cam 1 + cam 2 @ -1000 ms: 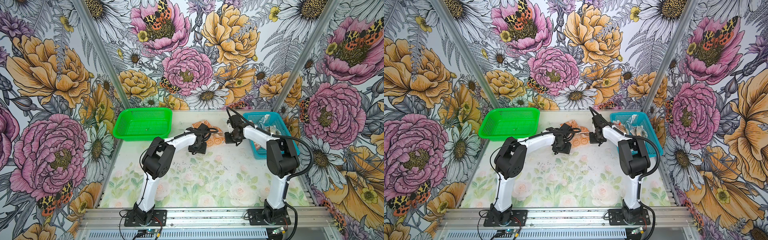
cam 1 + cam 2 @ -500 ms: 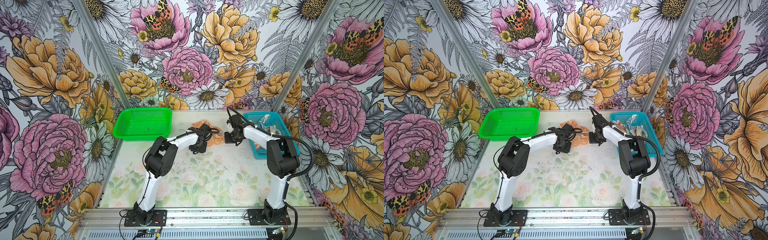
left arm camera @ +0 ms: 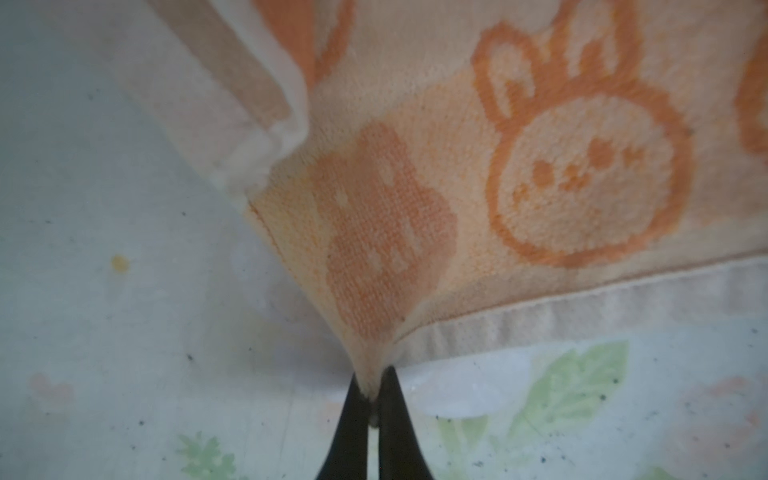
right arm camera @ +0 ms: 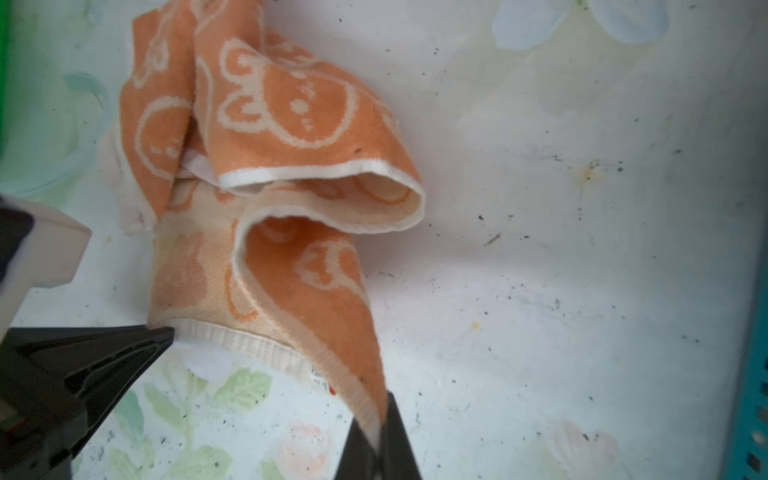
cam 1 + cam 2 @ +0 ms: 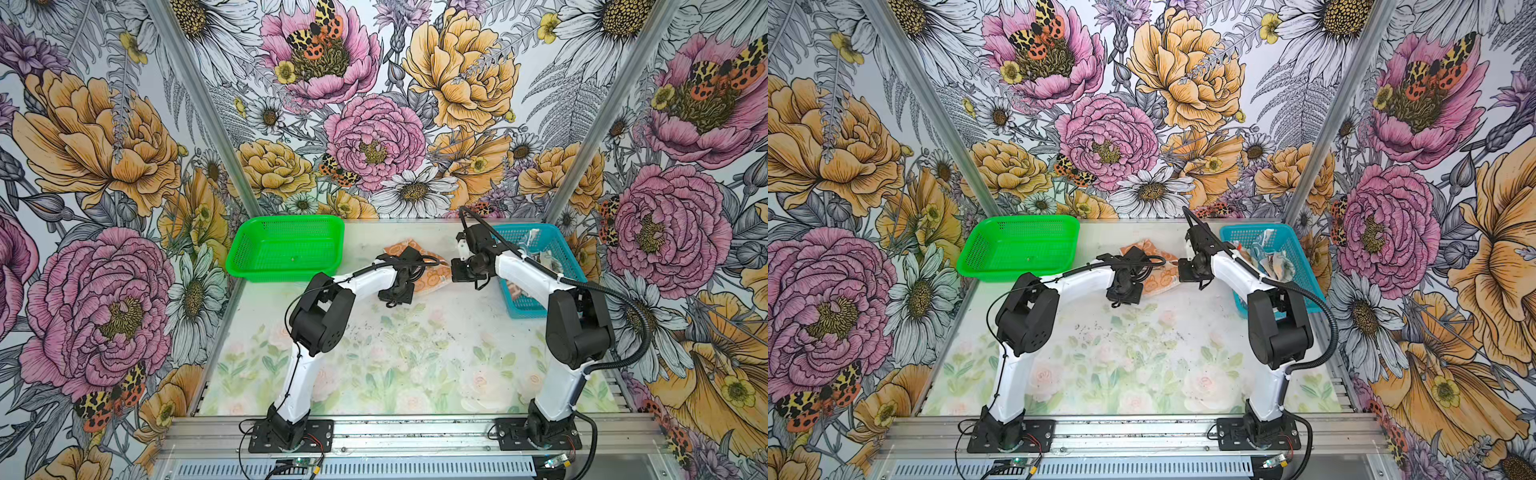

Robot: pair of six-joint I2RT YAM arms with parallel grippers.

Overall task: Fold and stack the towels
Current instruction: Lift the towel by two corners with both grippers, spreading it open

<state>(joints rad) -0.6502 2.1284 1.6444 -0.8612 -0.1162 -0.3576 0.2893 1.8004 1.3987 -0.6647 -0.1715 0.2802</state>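
Floral-papered walls (image 5: 374, 137) on three sides. The pale flower-print tabletop (image 5: 395, 365) fills the lower middle of both top views. Green basket (image 5: 284, 272) at upper left of the tabletop, blue basket (image 5: 524, 308) at upper right. Other towels (image 5: 1273, 259) lie crumpled inside the blue one, patterns too small for me to read. Both arms reach toward the upper centre. The orange towel (image 5: 432, 279) lies rumpled there between the baskets, touching neither. Through the left wrist view I see my left claw (image 3: 374, 386) clenched on one corner of it, the cloth tapering to a point at the tips. Right claw (image 4: 376, 419) is clenched on a neighbouring hem corner, near the label (image 4: 320, 378).
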